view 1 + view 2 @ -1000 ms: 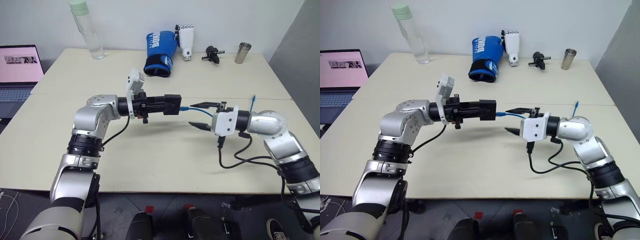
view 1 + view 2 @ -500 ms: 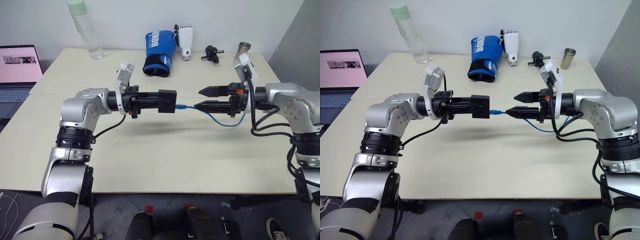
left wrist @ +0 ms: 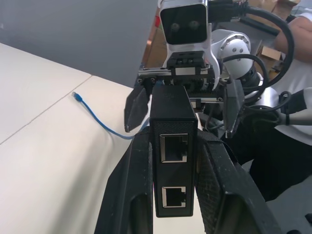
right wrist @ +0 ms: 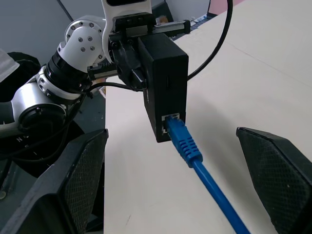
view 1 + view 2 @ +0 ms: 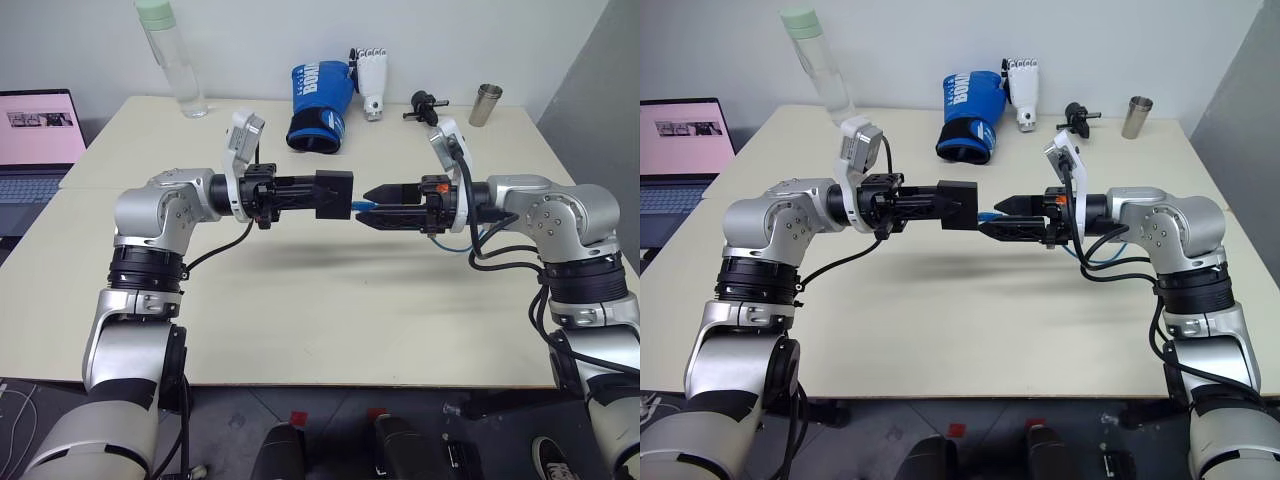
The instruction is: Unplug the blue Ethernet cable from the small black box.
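Seen from the head: left claw (image 5: 322,193) clamped on the small black box (image 5: 335,193), held level above the worktop (image 5: 300,300); right claw (image 5: 372,206) spread wide, fingers above and below the plug of the blue Ethernet cable (image 5: 362,204), not yet pinching. From the left wrist: box (image 3: 174,146) squeezed between both fingers, two empty ports facing out, cable (image 3: 97,118) trailing across the worktop. From the right wrist: plug (image 4: 183,141) seated in the box's lower port, cord running back between the parted fingers (image 4: 80,180). Likely light and floppy, cord slippery; best taken on the stiff moulded plug boot, close to the port, latch probably needing a squeeze.
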Controlling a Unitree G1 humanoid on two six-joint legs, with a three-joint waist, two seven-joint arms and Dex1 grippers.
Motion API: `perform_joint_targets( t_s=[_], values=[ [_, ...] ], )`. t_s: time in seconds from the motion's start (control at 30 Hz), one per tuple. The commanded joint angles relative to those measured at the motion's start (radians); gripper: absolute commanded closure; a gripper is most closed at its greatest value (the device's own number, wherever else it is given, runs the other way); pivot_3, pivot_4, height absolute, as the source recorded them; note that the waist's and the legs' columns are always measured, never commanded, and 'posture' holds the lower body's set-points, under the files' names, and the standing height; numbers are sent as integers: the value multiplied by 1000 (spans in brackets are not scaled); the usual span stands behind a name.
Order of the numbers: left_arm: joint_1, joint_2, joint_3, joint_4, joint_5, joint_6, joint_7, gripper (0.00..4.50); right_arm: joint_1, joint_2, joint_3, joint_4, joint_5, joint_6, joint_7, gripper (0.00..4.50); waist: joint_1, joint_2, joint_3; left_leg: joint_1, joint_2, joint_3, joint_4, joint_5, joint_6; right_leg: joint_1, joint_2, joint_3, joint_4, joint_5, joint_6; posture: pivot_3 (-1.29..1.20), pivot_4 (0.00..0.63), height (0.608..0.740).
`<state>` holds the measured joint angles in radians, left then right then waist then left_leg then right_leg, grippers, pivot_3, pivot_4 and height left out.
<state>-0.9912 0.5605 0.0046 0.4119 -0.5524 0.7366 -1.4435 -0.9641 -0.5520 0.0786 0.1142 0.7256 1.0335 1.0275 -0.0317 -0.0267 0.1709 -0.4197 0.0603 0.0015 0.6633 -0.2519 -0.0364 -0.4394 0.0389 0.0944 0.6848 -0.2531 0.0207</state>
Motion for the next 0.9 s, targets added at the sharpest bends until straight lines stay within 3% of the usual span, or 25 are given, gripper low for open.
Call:
perform_joint_targets(
  t_s=[0.03, 0.3, 0.6, 0.83, 0.9],
  values=[
    [-25, 20, 14, -9, -22, 2, -37, 3709, -35, 8, -35, -21, 23, 11, 12, 25, -1, 0, 0, 0, 0, 0, 0, 0, 0, 0, 0, 0, 0, 0, 0, 0, 150, 740],
    [-37, 16, 19, 11, -15, -12, -45, 3709, -32, 20, -38, -25, 29, 31, 17, 25, 0, 0, 0, 0, 0, 0, 0, 0, 0, 0, 0, 0, 0, 0, 0, 0, 150, 740],
    [-42, 11, 20, 8, -18, -10, -44, 3709, -20, 30, -29, -39, 25, 33, 19, 1838, 0, 0, 0, 0, 0, 0, 0, 0, 0, 0, 0, 0, 0, 0, 0, 0, 150, 740],
    [-52, 8, 22, 14, -18, -7, -41, 3709, -8, 36, -10, -58, 21, 40, 29, 3571, 0, 0, 0, 0, 0, 0, 0, 0, 0, 0, 0, 0, 0, 0, 0, 0, 150, 740],
    [-51, 9, 22, 11, -18, -5, -42, 3709, -11, 43, -15, -57, 27, 49, 23, 3571, -1, 0, 0, 0, 0, 0, 0, 0, 0, 0, 0, 0, 0, 0, 0, 0, 150, 740]
  ],
)
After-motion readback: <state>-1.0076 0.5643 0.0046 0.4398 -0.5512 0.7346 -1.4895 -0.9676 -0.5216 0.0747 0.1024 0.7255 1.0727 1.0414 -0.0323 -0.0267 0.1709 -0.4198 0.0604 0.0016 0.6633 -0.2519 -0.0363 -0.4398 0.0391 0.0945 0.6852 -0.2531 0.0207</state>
